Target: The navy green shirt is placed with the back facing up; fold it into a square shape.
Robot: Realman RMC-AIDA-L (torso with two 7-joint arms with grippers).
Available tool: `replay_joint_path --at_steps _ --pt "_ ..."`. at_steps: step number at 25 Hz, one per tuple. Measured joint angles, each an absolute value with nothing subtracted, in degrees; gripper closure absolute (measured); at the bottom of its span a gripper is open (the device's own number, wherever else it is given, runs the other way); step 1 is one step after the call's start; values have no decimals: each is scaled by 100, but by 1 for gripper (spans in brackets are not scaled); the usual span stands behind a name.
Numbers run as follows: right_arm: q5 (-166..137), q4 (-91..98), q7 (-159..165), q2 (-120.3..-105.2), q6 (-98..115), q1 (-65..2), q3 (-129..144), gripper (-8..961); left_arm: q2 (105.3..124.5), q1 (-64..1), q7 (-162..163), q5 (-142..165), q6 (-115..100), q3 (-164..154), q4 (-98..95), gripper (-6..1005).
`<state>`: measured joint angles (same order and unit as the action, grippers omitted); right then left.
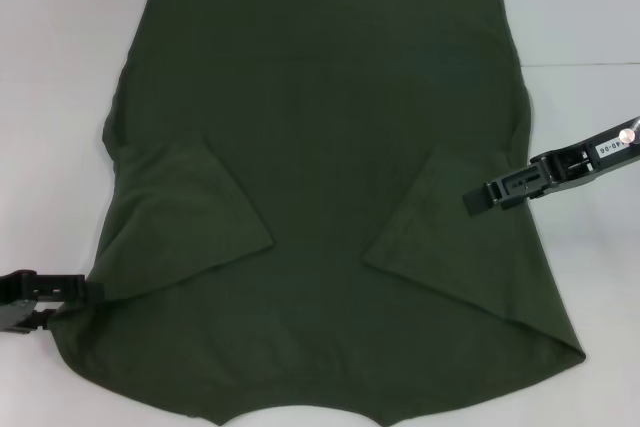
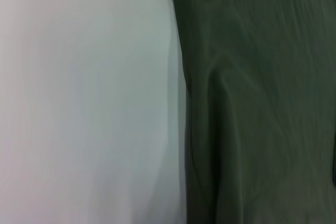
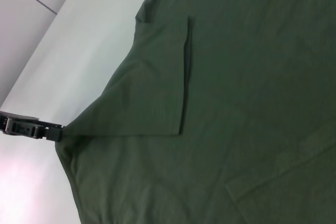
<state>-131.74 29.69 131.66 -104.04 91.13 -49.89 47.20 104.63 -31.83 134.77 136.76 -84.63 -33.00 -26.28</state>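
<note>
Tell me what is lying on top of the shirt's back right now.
Both sleeves lie folded inward on the navy green shirt: left sleeve, right sleeve. The right gripper hovers above the right sleeve; the left gripper is at the left edge. What lies beneath the shirt is hidden.

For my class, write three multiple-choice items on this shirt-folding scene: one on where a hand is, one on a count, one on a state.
1. Where is the left hand?
A. at the shirt's near-left edge
B. over the far hem
C. on the right sleeve

2. How many sleeves are folded in over the navy green shirt?
A. none
B. one
C. two

3. What state is the shirt in?
A. rolled into a tube
B. spread flat, sleeves folded in
C. folded into a square

Key: 1 A, the left hand meets the cloth at the near-left edge, below the left sleeve. 2 C, the left sleeve and the right sleeve both lie on the body. 3 B, the body lies flat; the right hand sits above the right sleeve.
</note>
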Motion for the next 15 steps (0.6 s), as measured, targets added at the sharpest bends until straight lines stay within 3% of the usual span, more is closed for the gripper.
replay_joint_path --at_steps 6,15 --pt "-13174 2965 13165 -10418 9090 -4985 4720 32 10496 -3191 13529 13697 -8379 -3304 -2627 183" --pt "-13175 2962 13164 -10434 9059 -4976 4726 32 10502 -3208 13617 13798 -8349 -3303 -2628 375"
